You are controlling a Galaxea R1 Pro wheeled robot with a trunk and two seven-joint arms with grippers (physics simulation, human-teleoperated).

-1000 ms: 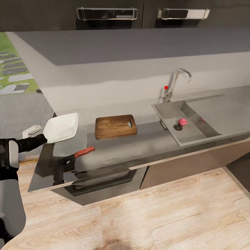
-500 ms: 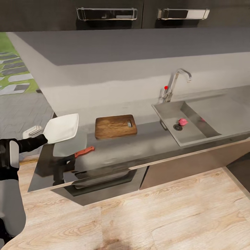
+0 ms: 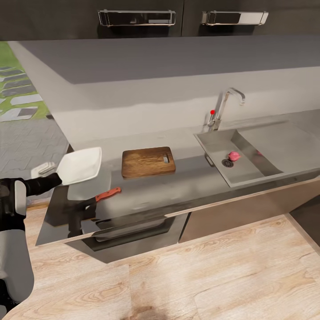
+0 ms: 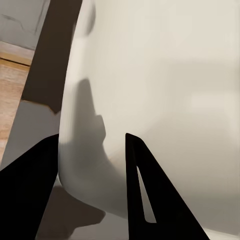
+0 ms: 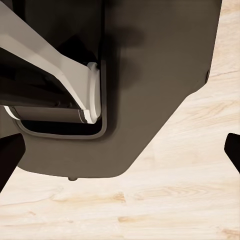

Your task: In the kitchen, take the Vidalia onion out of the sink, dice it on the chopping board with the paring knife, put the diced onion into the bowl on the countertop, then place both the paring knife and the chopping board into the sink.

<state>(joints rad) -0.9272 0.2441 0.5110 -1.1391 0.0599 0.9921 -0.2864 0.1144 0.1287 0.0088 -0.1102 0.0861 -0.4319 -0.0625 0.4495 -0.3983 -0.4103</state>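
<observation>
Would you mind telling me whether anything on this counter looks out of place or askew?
Yes: the white bowl is not flat on the countertop; it is tilted at the counter's left end, its rim between the fingers of the left gripper. The paring knife lies off the chopping board, near the front edge.

Grey countertop [image 3: 186, 178] bears chopping board [image 3: 148, 162] and paring knife [image 3: 104, 195]

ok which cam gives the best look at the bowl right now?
Head view: the whole white bowl shows at the countertop's left end, held tilted by the left claw, left of the chopping board. Left wrist view gives a close-up of the rim between its fingers. Right wrist view looks at the floor.
</observation>
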